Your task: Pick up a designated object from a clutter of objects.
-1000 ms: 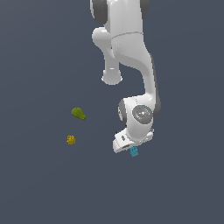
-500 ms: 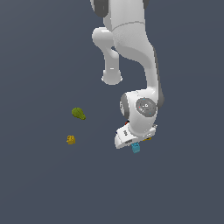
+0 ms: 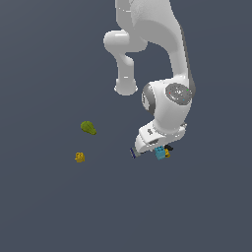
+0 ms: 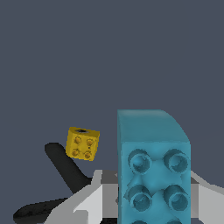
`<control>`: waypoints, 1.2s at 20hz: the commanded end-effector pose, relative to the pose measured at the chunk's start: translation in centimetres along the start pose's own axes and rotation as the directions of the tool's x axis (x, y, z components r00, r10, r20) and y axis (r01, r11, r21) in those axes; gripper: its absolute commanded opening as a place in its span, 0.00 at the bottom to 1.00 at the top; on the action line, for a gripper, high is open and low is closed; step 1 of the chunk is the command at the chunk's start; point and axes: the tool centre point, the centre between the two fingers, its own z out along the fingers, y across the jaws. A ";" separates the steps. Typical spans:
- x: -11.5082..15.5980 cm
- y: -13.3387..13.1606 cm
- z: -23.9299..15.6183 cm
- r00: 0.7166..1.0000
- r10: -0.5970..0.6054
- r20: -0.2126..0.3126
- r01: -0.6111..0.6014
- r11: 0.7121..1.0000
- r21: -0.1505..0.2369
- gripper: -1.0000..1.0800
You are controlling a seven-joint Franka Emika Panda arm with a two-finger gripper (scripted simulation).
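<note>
1. Cyan brick (image 3: 160,153) sits at the lower end of the white arm (image 3: 167,106), pinched in the tool (image 3: 158,151); in the wrist view the cyan brick (image 4: 153,168) fills the near field, studs facing the camera.
2. Tool state: grey-white fingers (image 4: 89,199) flank the brick on both sides, closed against it.
3. Yellow block (image 4: 82,143) in the wrist view lies beyond the cyan brick, off to one side, apart from it; round dimples on its facing side.
4. Black clamp (image 4: 61,177) runs under the yellow block toward the tool; only dark arms are visible in the wrist view, tips not clear.
5. In the exterior view a yellow-and-black bit (image 3: 168,152) shows just beside the cyan brick, on the exterior view's right of it.
6. Small grey-blue piece (image 3: 133,153) lies near the cyan brick, on the exterior view's left of it, by the edge of the tool housing.
7. Green lump (image 3: 88,128) is well apart from the cyan brick, toward the exterior view's left.
8. Second yellow block (image 3: 79,157) lies near the green lump, also well apart from the cyan brick.
9. Everything is on a plain dark grey desk (image 3: 49,206).
</note>
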 end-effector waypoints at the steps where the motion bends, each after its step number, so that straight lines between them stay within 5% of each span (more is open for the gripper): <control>1: -0.6 -1.1 -2.4 1.000 -0.001 -0.002 0.001 1.000 -0.001 0.00; 24: -5.8 -10.9 -23.9 1.000 -0.001 -0.002 0.001 1.000 0.000 0.00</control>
